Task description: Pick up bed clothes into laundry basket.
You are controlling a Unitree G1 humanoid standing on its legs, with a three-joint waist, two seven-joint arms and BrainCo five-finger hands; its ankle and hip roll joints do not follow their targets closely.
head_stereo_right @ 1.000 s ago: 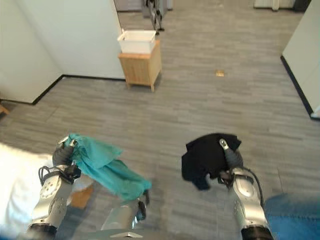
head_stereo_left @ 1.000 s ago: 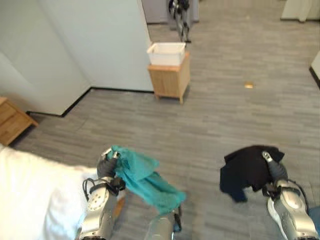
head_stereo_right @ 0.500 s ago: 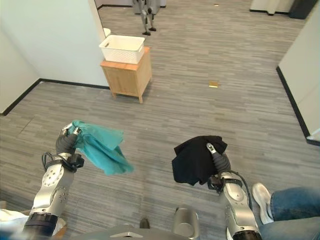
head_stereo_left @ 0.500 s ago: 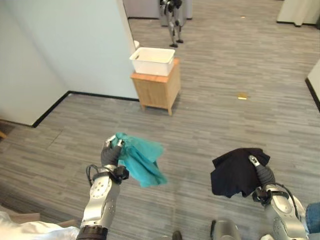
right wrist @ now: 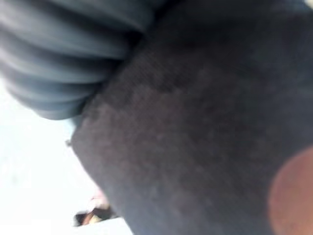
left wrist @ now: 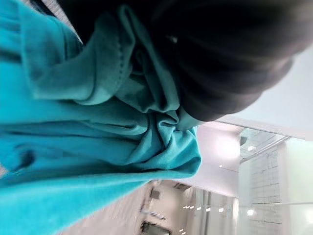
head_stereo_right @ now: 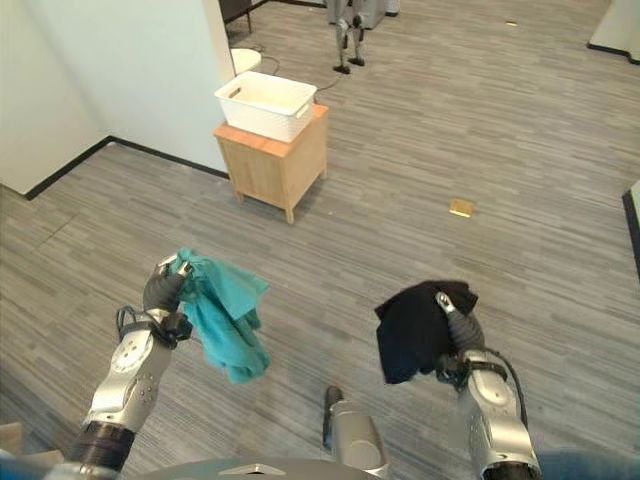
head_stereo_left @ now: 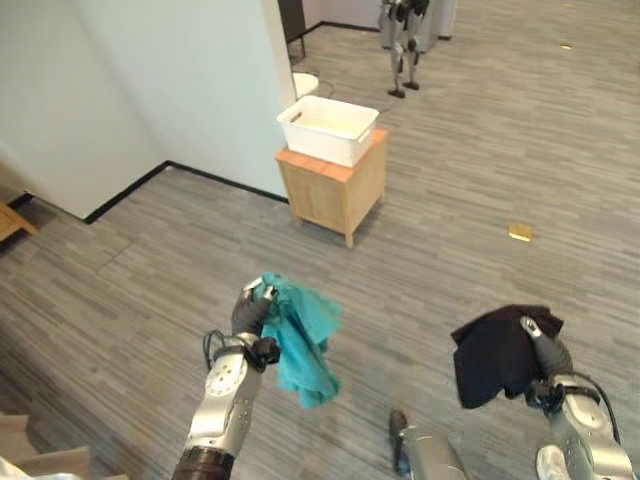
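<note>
Left robot hand (head_stereo_left: 250, 312) clutches teal cloth (head_stereo_left: 300, 335); right robot hand (head_stereo_left: 548, 352) apparently grips black cloth (head_stereo_left: 490, 352)

garments: 2, one teal (head_stereo_left: 300, 335), one black (head_stereo_left: 492, 350) | baskets: 1, white (head_stereo_left: 328, 129) | wooden stands: 1 (head_stereo_left: 335, 190) | hands: 2, left (head_stereo_left: 250, 312), right (head_stereo_left: 547, 348)

Basket (head_stereo_left: 328, 129) sits on the stand (head_stereo_left: 333, 190), beside wall (head_stereo_left: 150, 80).
</note>
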